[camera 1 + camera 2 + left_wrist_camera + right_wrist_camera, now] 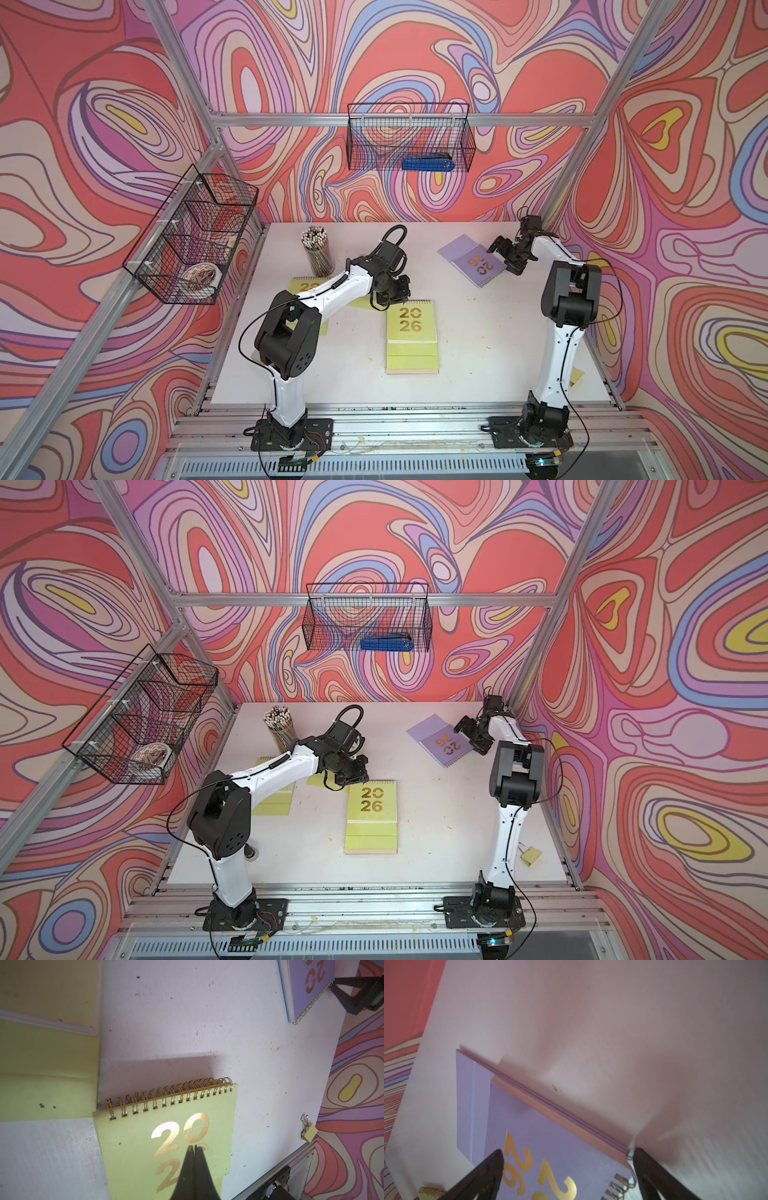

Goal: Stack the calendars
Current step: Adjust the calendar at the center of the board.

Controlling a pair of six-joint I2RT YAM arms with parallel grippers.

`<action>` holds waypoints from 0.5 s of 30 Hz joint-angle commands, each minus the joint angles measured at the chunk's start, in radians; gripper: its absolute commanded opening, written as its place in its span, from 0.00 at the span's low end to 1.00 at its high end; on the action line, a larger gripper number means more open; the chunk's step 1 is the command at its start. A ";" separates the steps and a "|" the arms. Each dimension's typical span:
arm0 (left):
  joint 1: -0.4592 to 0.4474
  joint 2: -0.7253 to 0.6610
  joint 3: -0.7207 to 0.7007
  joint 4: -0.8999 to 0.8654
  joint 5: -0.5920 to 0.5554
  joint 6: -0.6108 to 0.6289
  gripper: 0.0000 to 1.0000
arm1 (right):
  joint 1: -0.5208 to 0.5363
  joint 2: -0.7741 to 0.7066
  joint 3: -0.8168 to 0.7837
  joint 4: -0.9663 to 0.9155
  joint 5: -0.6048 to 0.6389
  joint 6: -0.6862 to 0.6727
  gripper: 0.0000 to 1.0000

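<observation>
Two grippers, two states. Your left gripper [194, 1148] is clenched on nothing, tips over the gold 2026 of the centre yellow-green calendar [411, 332], mid-table. Your right gripper [569, 1152] is spread wide, straddling the spiral corner of the lavender calendars [471, 259], far right on the white table [478, 353]; grasping nothing. Second yellow-green calendar [305, 286] lies flat partly under your left arm [328, 291].

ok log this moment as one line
left gripper: shut, over yellow-green calendar | right gripper: open, at spiral edge of lavender calendar | stacking: unfinished
</observation>
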 commanded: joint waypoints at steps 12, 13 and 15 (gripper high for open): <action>0.002 0.250 0.345 0.041 0.047 -0.070 0.00 | -0.027 -0.173 -0.185 0.045 0.095 -0.005 0.98; 0.002 0.261 0.358 0.048 0.044 -0.078 0.00 | -0.034 -0.155 -0.159 0.045 0.090 -0.003 0.98; 0.002 0.285 0.384 0.061 0.030 -0.095 0.00 | -0.047 -0.105 -0.090 0.039 0.073 -0.009 0.98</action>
